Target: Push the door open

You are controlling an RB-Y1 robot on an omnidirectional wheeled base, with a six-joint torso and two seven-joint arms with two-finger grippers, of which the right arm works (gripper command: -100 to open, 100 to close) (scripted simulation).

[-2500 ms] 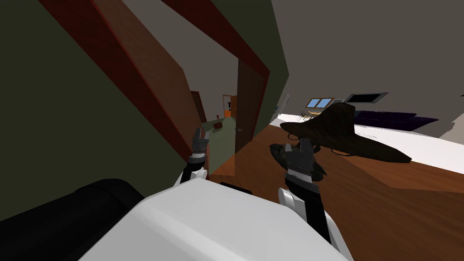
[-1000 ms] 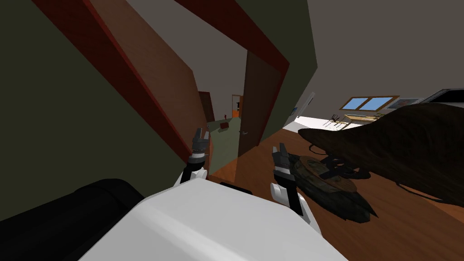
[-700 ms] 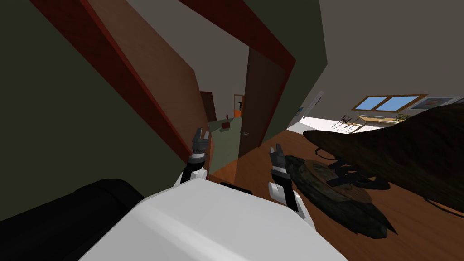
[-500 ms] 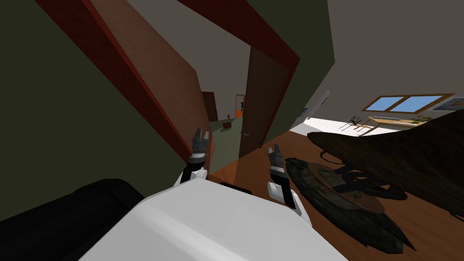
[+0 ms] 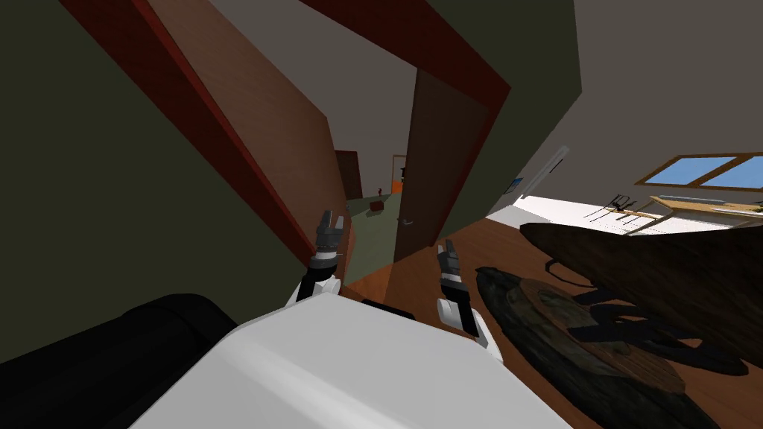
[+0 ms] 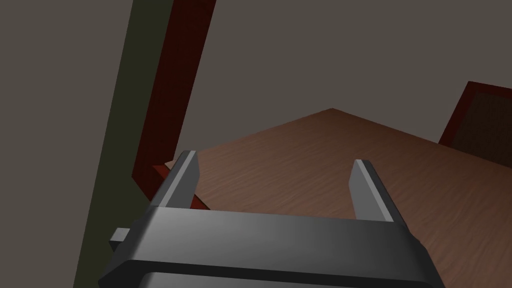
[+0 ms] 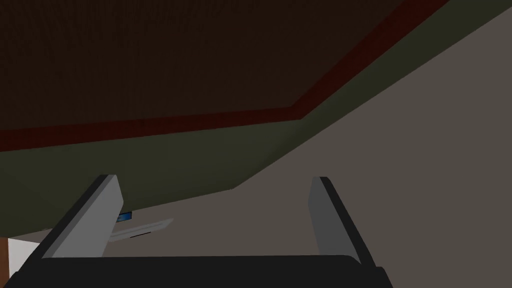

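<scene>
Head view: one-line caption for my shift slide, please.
Open left gripper near the reddish-brown door, open right gripper short of the dark brown door, green-floored hallway visible between.

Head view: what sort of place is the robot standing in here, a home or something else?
Most likely a house. A dark brown door with a small handle stands open in a dark red frame onto a green-floored hallway, and a blue-paned window sits behind a pale wooden table.

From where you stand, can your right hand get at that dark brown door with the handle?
Probably yes: the right hand is open and points at the dark brown door, with only bare floor between them, though they are apart.
</scene>
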